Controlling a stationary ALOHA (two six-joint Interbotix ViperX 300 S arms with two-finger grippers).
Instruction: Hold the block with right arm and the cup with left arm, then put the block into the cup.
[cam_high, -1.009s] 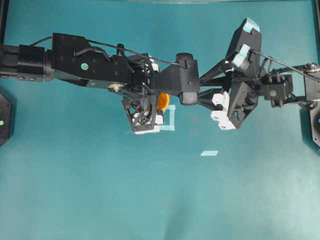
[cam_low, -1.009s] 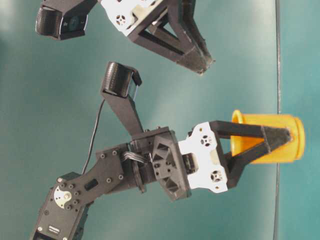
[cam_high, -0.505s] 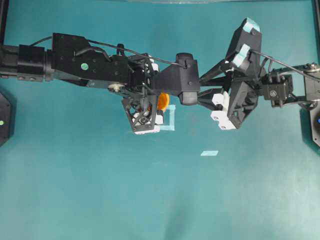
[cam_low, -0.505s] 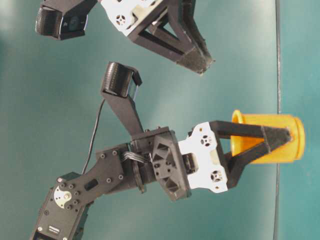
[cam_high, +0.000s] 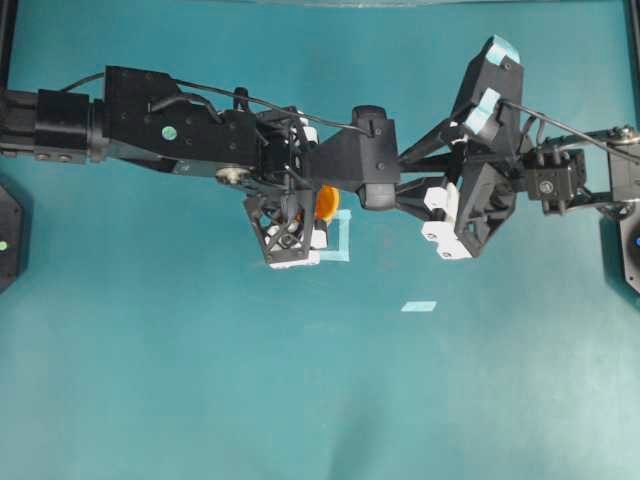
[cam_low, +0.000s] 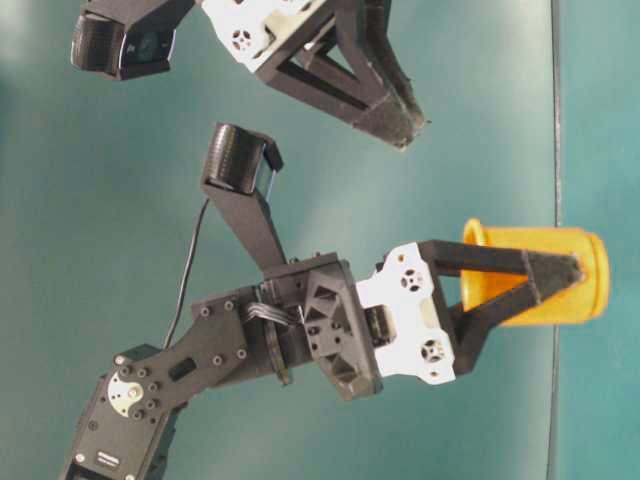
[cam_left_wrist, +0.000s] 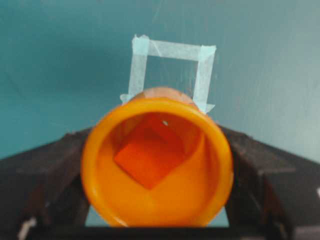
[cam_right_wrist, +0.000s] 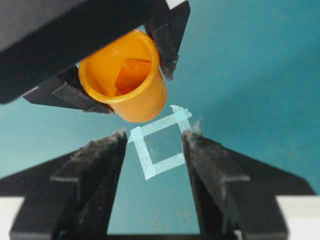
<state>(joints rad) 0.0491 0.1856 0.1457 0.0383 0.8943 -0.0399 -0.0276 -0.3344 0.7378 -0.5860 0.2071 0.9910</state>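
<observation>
Block (cam_left_wrist: 150, 162) sits inside the cup (cam_left_wrist: 156, 162), resting corner-down against the inner wall. Left tool (cam_low: 530, 285) pinches the cup by its sides, above the tabletop (cam_high: 200, 380). Cup's mouth faces back toward the left wrist camera. Right tool (cam_right_wrist: 152, 150) is spread, nothing between its fingers, near the cup. Taped square (cam_right_wrist: 160, 142) lies below. Overhead, the arm hides most of the cup.
</observation>
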